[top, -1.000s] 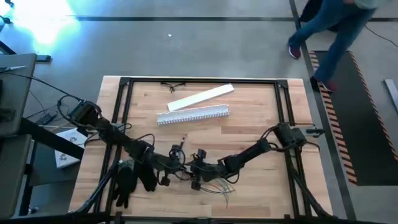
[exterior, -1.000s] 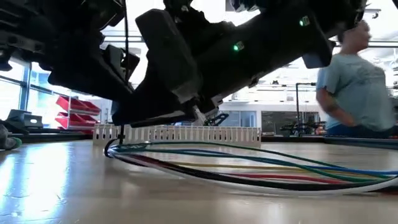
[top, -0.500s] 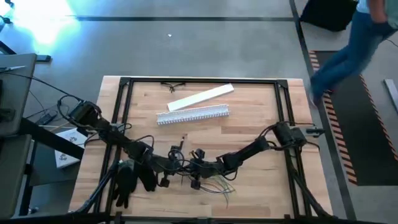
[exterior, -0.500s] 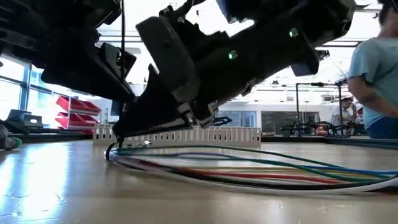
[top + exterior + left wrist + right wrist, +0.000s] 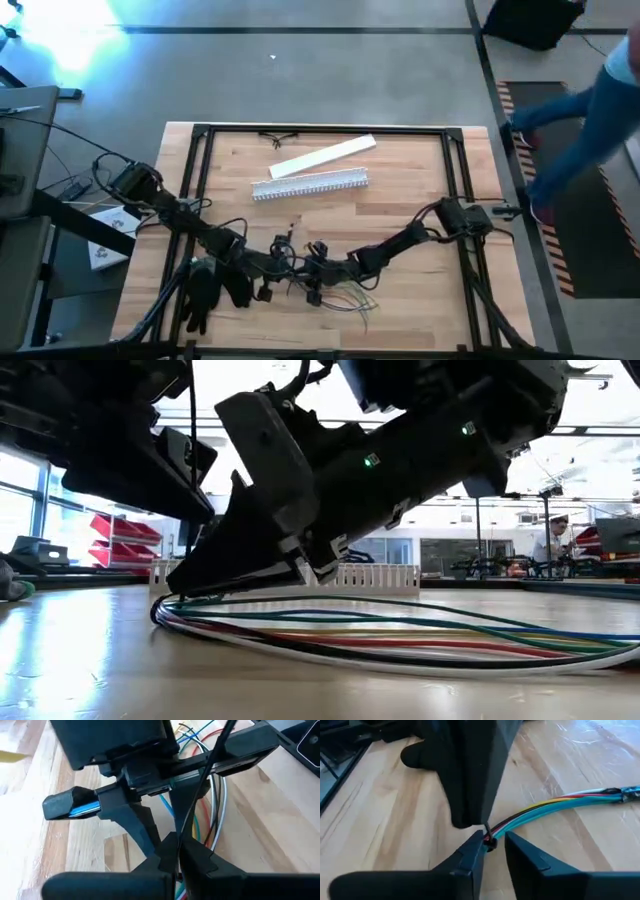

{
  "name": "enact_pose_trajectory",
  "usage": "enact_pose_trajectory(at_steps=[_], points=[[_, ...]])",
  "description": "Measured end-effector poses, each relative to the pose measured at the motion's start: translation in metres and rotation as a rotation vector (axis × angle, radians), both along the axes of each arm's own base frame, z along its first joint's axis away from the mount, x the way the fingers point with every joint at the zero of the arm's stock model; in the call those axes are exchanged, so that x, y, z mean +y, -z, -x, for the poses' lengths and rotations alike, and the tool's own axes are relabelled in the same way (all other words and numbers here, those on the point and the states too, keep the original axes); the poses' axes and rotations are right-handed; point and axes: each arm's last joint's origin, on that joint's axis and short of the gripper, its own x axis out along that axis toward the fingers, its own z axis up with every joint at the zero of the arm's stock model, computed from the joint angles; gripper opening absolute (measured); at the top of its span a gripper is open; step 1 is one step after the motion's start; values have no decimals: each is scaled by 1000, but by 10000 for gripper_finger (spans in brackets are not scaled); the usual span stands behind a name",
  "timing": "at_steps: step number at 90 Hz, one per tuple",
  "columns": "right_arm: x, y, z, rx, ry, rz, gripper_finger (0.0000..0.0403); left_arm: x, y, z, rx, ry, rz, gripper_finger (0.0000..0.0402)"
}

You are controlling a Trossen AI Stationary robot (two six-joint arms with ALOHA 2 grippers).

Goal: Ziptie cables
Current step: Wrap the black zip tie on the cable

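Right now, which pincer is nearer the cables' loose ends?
Right. The right pincer is at the cables, just short of their loose ends; the left pincer lies beyond it.

Both arms crowd cables (image 5: 345, 298); table (image 5: 400, 195) beyond holds white slotted duct and strip.

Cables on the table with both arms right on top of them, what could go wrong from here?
The left gripper and right gripper work nearly touching, so they could collide. The cables trail loose across the table, so a pull at the pinched end may drag or fan them out.
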Motion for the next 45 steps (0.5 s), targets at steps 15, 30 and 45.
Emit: enact_pose_trajectory(at_steps=[15, 30, 45], points=[[-5, 11, -3, 4, 31, -55, 110, 0, 0, 0, 1, 0, 0, 0], [-7, 13, -4, 9, 30, -85, 117, -4, -2, 0, -1, 0, 16, 0], [-7, 13, -3, 17, 28, -84, 99, -19, -15, 0, -28, 40, 30, 0]])
